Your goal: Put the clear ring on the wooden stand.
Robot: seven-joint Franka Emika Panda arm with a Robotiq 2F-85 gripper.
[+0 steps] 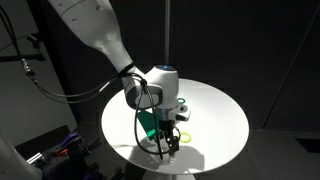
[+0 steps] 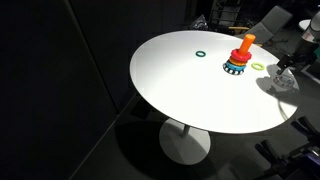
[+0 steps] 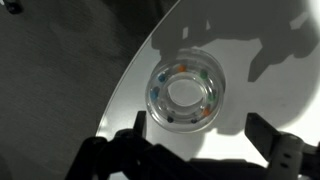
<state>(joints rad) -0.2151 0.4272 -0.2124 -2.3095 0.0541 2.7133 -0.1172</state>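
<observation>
One ring to place: gripper poised above it, no grasp made

One item is outstanding. The clear ring [image 3: 185, 93] lies flat on the white table [image 2: 180, 95], close to the table's edge in the wrist view. It is not on the wooden stand [image 2: 240, 57]. Small coloured specks show inside its transparent body, and its centre hole is unobstructed.

Gripper [image 3: 197, 138]: jaws spread wide, holding nothing. The fingers [image 3: 272, 145] sit at the bottom of the wrist view, one on each side. The ring lies just ahead of the gap and is not yet between them. The fingertips do not touch the table.

Stand: upright on the table, apart from the gripper in an exterior view. A yellow-green ring [image 2: 258, 66] lies just beside its base, between stand and gripper. A dark green ring [image 2: 201, 54] lies on the stand's other side, near but apart.

Assessment: the step in hand is the approach to the pick-up, so the task is at an early stage. The next move calls for bringing the open jaws squarely over the ring, lowering, and closing across its rim. The ring is thin and flat on a smooth top, so it may slide or tip out as the fingers close. The carry must then clear the yellow-green ring, and the hole must be centred over the peg before release.
</observation>
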